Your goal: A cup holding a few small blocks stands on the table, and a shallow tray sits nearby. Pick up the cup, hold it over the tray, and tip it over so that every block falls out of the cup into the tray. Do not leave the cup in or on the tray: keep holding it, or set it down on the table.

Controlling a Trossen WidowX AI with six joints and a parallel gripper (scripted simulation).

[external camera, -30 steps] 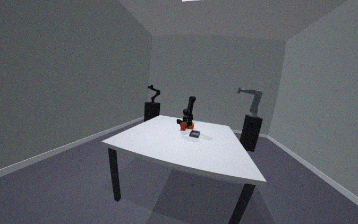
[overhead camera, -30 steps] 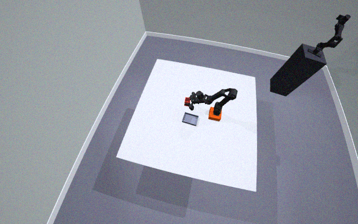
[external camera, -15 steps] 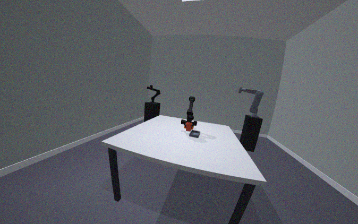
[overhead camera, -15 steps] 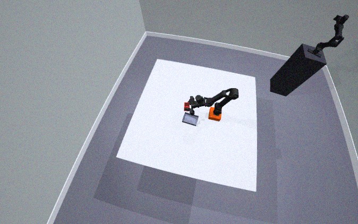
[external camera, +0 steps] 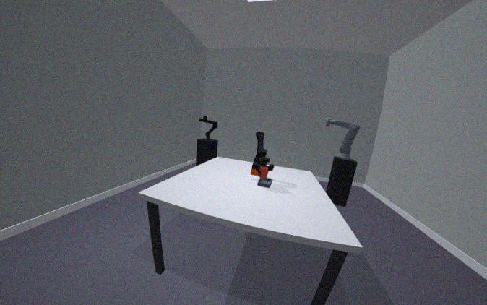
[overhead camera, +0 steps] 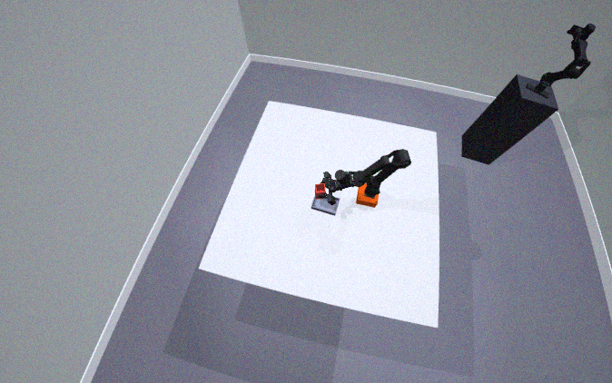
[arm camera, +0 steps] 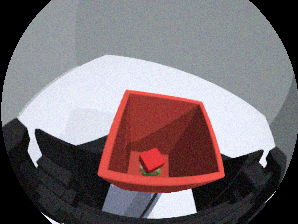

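A red cup (overhead camera: 319, 189) (external camera: 264, 173) (arm camera: 165, 117) is held upright in the air, its open top facing up in the top view. My gripper (overhead camera: 325, 190) (external camera: 263, 168) is shut on the cup, with a black finger on either side of it. Inside the cup, the wrist view shows a red block (arm camera: 151, 160) on top of a green block (arm camera: 150, 174) and something yellowish at the bottom; other blocks may be hidden. The shallow grey tray (overhead camera: 323, 210) (external camera: 264, 183) (arm camera: 120, 201) lies on the table below the cup, partly covered by the gripper in the top view.
The arm's orange base (overhead camera: 367, 201) (external camera: 254, 172) stands on the white table (overhead camera: 272, 245) (external camera: 217, 202), to the right of the tray in the top view. A second black arm (overhead camera: 579, 52) (external camera: 211, 128) stands on a dark pedestal off the table. A grey arm (external camera: 348, 135) stands on another pedestal.
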